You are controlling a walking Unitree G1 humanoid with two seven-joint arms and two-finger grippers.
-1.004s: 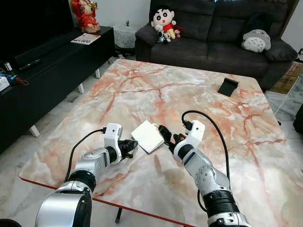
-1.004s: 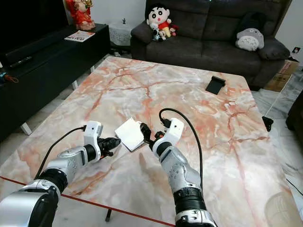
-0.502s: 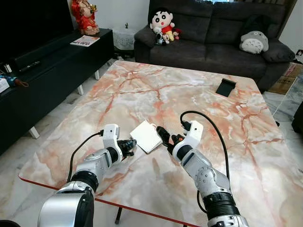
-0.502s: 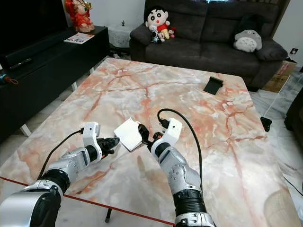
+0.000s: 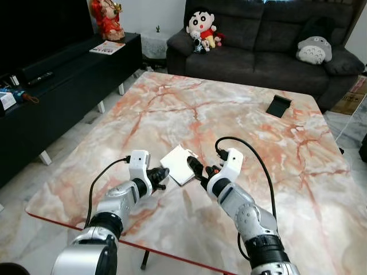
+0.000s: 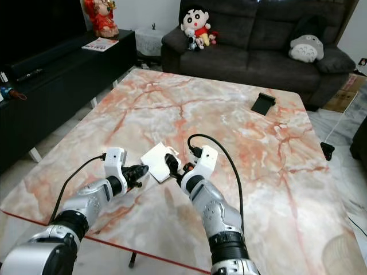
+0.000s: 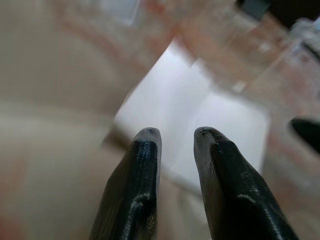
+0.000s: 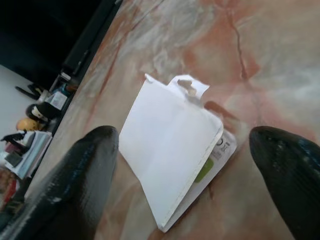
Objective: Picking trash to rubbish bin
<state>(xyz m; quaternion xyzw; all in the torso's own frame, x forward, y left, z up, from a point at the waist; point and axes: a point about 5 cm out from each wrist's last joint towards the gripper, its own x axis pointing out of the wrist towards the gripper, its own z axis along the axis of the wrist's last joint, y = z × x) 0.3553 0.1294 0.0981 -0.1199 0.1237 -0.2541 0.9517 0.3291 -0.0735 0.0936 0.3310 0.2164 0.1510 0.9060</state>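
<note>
White flat packet (image 5: 179, 164), torn hang tab at one end, green print underneath, lying flat on table.

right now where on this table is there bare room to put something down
Bare marble table runs from the white packet to the sofa-side edge, and right of the right end effector below the black stand. It is crowded at the packet, flanked by the left end effector.
</note>
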